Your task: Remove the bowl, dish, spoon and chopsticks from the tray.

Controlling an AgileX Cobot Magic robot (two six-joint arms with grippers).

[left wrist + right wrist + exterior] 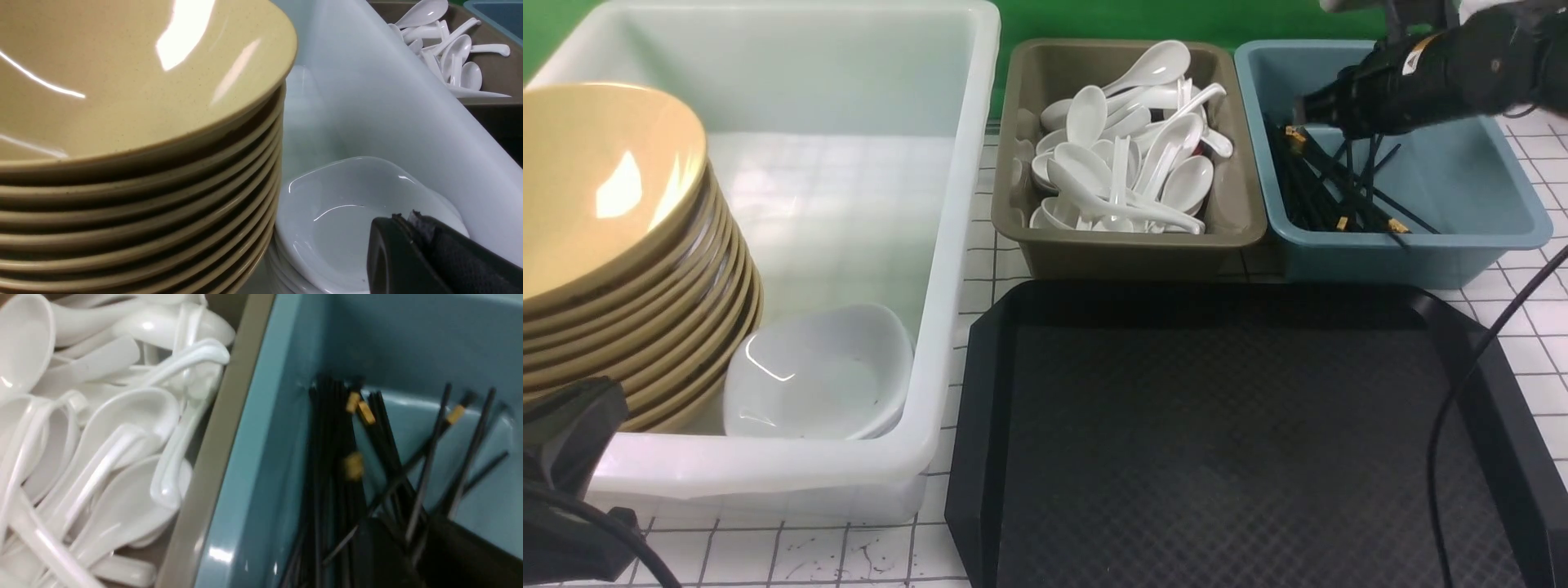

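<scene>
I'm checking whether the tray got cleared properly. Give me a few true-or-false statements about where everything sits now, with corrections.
1. The tray has nothing lying on it. True.
2. The white dish rests on top of the stacked yellow bowls. False: it sits beside the stack, inside the white tub.
3. The spoons fill the blue bin. False: they are in the olive bin.
4. The chopsticks are in the blue bin. True.
5. The right gripper is over the blue bin. True.
</scene>
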